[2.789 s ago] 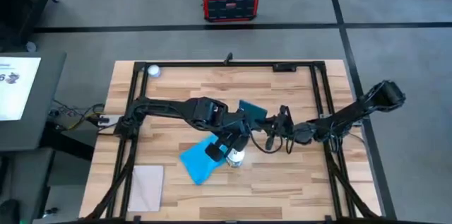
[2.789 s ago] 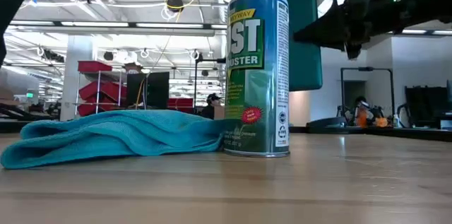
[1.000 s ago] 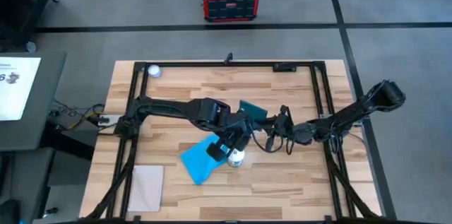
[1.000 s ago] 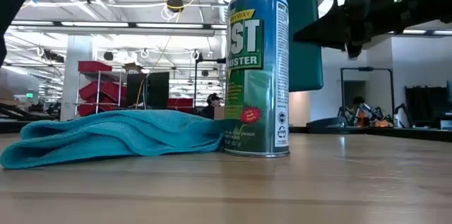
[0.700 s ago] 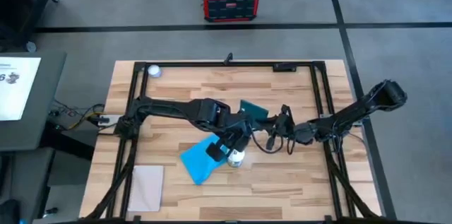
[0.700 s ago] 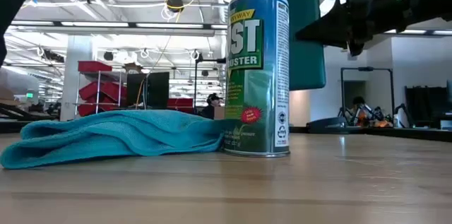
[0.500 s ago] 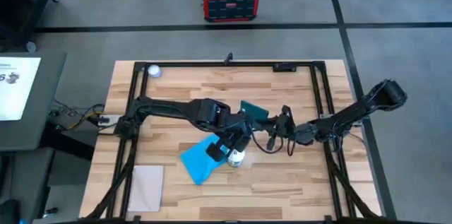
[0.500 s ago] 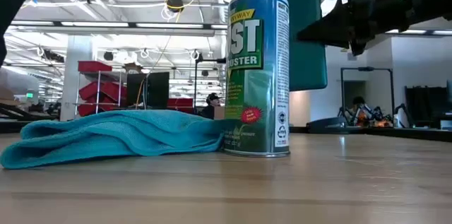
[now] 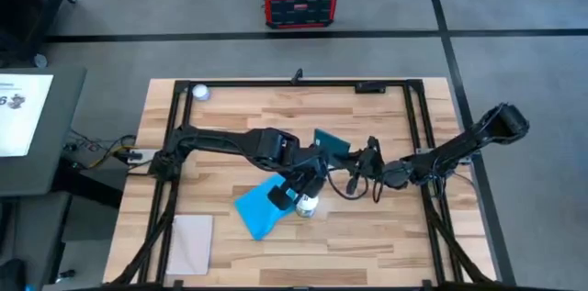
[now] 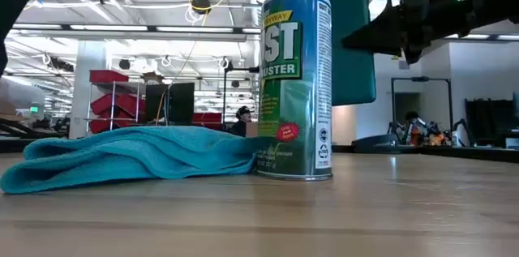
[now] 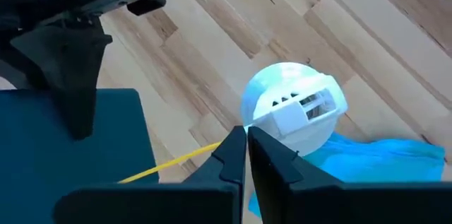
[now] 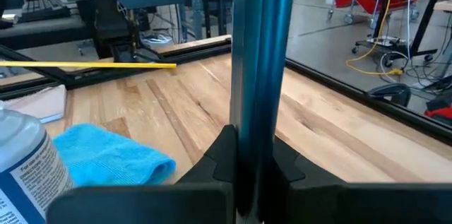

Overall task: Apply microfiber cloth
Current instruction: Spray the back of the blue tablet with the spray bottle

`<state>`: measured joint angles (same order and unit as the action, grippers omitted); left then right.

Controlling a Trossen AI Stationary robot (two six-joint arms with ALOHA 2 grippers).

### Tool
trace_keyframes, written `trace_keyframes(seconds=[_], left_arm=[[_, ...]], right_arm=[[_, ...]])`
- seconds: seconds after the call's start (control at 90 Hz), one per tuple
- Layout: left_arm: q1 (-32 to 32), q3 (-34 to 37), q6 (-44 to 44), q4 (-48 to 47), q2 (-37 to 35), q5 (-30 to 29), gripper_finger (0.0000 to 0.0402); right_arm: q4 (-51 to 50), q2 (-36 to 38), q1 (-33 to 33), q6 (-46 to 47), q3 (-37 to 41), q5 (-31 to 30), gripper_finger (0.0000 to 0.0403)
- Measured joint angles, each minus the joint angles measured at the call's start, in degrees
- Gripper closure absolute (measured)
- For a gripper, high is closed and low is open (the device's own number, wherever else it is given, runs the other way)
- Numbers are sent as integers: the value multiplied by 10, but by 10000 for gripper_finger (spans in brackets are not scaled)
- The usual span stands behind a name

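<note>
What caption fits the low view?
Blue microfiber cloth beside a duster can; right gripper holds the tablet aloft.

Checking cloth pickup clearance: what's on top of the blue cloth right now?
The microfiber cloth lies folded on the table. The spray can stands at its edge, apparently touching. The left gripper hangs above it; that arm hides part of the cloth.

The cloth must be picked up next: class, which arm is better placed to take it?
Probably the left. Its gripper hangs shut and empty beside the can, close to the cloth. The right gripper is busy holding the tablet.
</note>
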<state>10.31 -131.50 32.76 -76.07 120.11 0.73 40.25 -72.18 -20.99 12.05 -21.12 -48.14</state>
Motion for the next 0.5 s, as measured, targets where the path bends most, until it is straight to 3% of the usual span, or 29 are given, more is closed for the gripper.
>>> trace_keyframes(seconds=[0.5], left_arm=[[-3, 29, -5, 9, -2, 5, 402]], right_arm=[[0, 0, -4, 1, 0, 0, 394]])
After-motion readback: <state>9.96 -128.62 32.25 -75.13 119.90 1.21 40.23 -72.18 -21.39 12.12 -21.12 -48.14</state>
